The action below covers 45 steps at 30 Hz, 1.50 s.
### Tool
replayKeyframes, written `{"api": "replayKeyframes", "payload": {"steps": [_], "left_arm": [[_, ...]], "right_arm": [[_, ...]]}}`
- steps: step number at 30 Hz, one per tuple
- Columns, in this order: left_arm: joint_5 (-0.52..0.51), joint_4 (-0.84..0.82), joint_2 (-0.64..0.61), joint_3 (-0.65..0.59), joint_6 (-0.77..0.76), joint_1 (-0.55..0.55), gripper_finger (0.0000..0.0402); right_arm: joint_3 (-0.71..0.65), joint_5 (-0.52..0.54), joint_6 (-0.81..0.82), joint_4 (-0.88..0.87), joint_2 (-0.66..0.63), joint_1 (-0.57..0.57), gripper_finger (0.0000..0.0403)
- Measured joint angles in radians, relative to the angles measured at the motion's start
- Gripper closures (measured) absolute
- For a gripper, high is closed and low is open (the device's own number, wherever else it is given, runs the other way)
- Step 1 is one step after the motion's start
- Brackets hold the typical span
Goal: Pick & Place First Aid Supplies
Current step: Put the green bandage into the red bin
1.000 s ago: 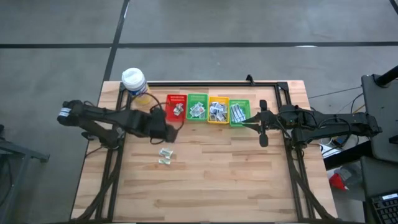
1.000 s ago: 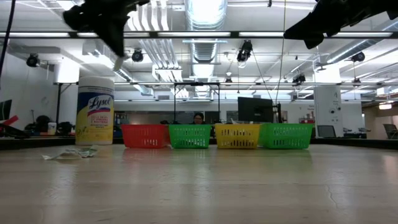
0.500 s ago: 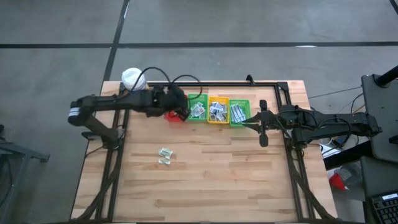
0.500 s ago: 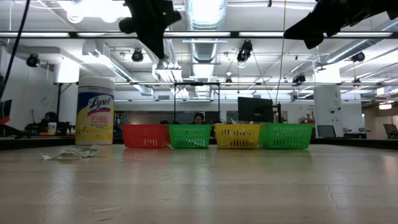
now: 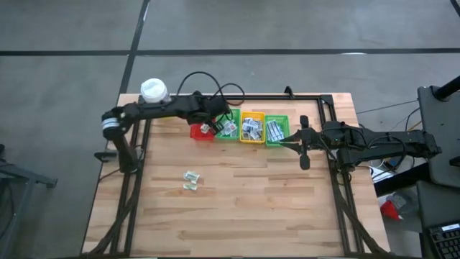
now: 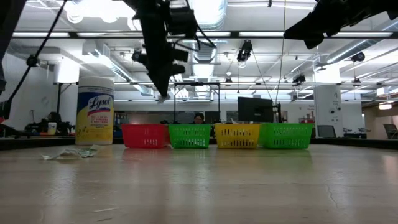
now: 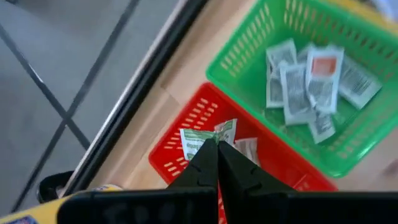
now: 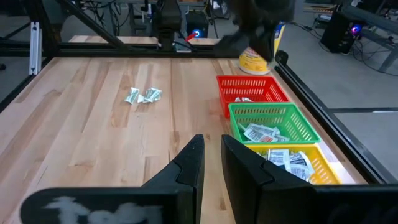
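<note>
From above, the left gripper (image 5: 210, 126) hung over the red basket (image 5: 198, 133), at the left end of the row of baskets along the far side of the table (image 5: 237, 194). That placement suggested a drop into the basket was the step in hand. Two loose packets (image 5: 191, 180) lay well apart from the baskets on the near-left boards, apparently not yet collected. The right gripper (image 5: 303, 141) waited just right of the far-right green basket (image 5: 277, 129). At table height, the left arm (image 6: 158, 43) hung down above the red basket, raised enough to clear its rim, and the loose packets lay flat at the far left beside the yellow bottle (image 6: 94, 111). Past the left wrist's own fingers, closed tip to tip, a green-printed packet (image 7: 198, 140) was pinched by its edge directly over the red basket, where another packet (image 7: 247, 149) already lay. From the right wrist, its fingers (image 8: 193, 163) stood slightly parted with nothing between them, idle over bare boards.
</note>
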Motion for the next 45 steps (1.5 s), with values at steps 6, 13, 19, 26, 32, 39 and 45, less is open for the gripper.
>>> {"api": "replayKeyframes", "payload": {"steps": [6,13,19,26,32,39,45], "left_arm": [[0.079,0.001,0.070,-0.025,0.105,0.021,0.0402],[0.128,0.026,0.077,-0.128,0.125,0.050,0.0402],[0.206,0.130,0.055,-0.241,0.163,0.074,0.0402],[0.199,0.171,0.050,-0.283,0.166,0.077,0.0401],[0.194,0.191,0.050,-0.300,0.174,0.080,0.0401],[0.200,0.199,0.050,-0.306,0.168,0.080,0.0393],[0.202,0.219,0.048,-0.306,0.154,0.081,0.0341]], "right_arm": [[0.000,0.000,-0.001,0.000,0.000,0.000,0.0351],[0.000,0.000,0.001,0.000,0.000,0.000,0.0351],[0.000,0.000,0.000,0.000,0.000,0.000,0.0351],[0.000,0.000,0.000,0.000,0.000,0.000,0.0351],[0.000,0.000,0.001,0.000,0.000,0.000,0.0351],[0.000,0.000,0.000,0.000,0.000,0.000,0.0351],[0.000,0.000,0.001,0.000,0.000,0.000,0.0351]]}}
